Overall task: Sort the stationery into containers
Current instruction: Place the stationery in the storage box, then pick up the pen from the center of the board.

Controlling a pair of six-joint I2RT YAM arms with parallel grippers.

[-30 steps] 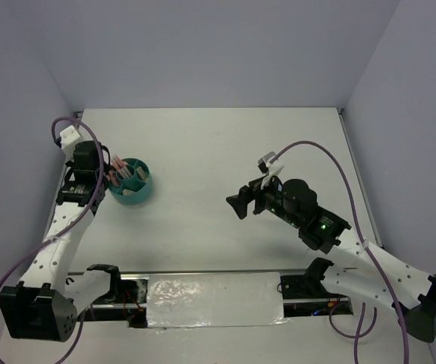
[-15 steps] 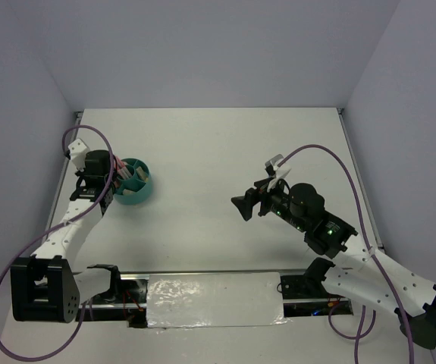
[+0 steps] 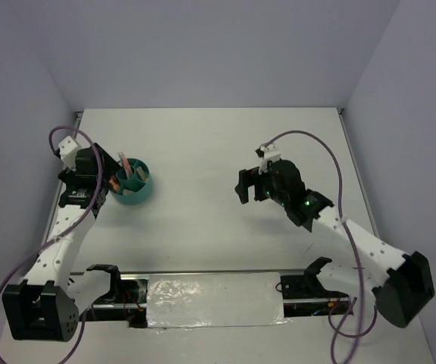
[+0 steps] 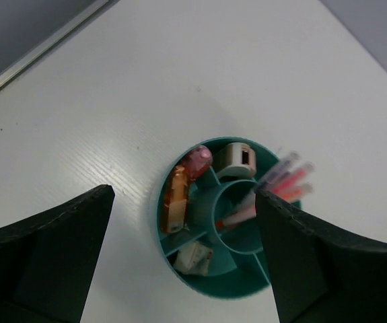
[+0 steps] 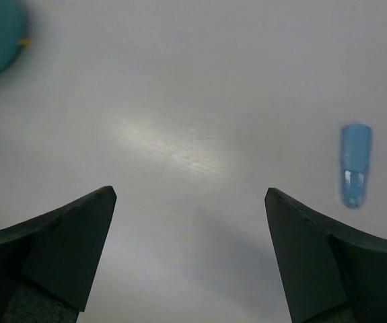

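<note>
Mostly sorted: the teal desk organiser (image 4: 220,291) holds pens (image 4: 284,182) and erasers (image 4: 197,160), with the left gripper (image 4: 183,235) above it, jaws wide and empty. One blue eraser (image 5: 355,163) lies loose on the table (image 5: 180,101) near the right gripper (image 5: 190,249) — also spread, holding nothing.

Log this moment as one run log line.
left end effector: open over teal organiser | right end effector: open, empty | blue eraser: on table

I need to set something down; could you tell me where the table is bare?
Bare: the table between the teal organiser and the right gripper, and the far strip along the back wall. Crowded: the organiser's compartments; a blue piece lies near that gripper.
</note>
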